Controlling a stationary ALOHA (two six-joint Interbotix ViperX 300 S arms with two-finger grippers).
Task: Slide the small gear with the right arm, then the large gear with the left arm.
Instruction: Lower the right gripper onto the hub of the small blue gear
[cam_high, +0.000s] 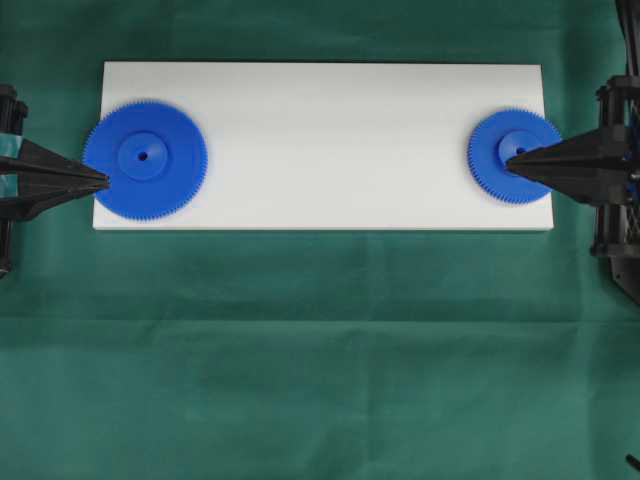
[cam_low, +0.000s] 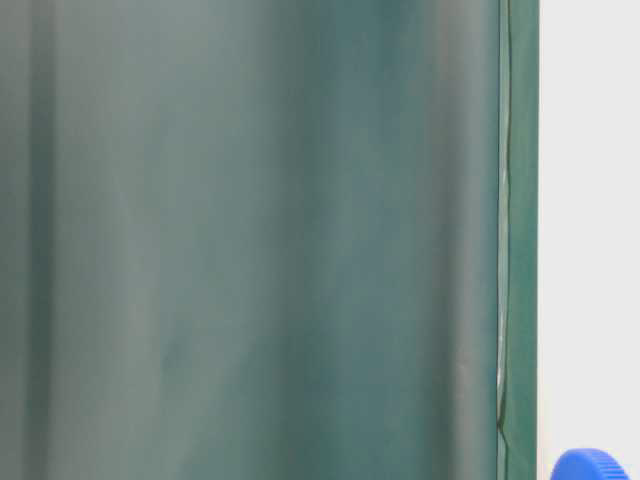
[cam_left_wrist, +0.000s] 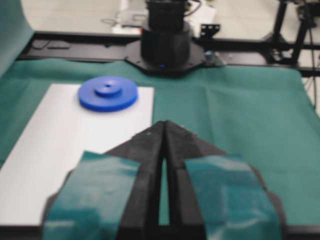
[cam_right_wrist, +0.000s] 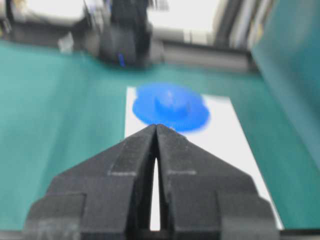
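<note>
— On the white board (cam_high: 320, 150), where do the gears sit?
— Large gear (cam_high: 145, 160) at its left end, small gear (cam_high: 514, 156) at its right end.
— Grippers?
— Left gripper (cam_high: 104, 180) and right gripper (cam_high: 508, 160) both closed, empty; arm bodies cropped. Right wrist view blurred.

I see the small bright blue toothed plastic gear (cam_high: 514, 156) lying flat, its hub well below the closed right jaws' tip. The larger blue toothed plastic gear (cam_high: 145, 160) lies flat, rim well below the closed left jaws' tip.
</note>
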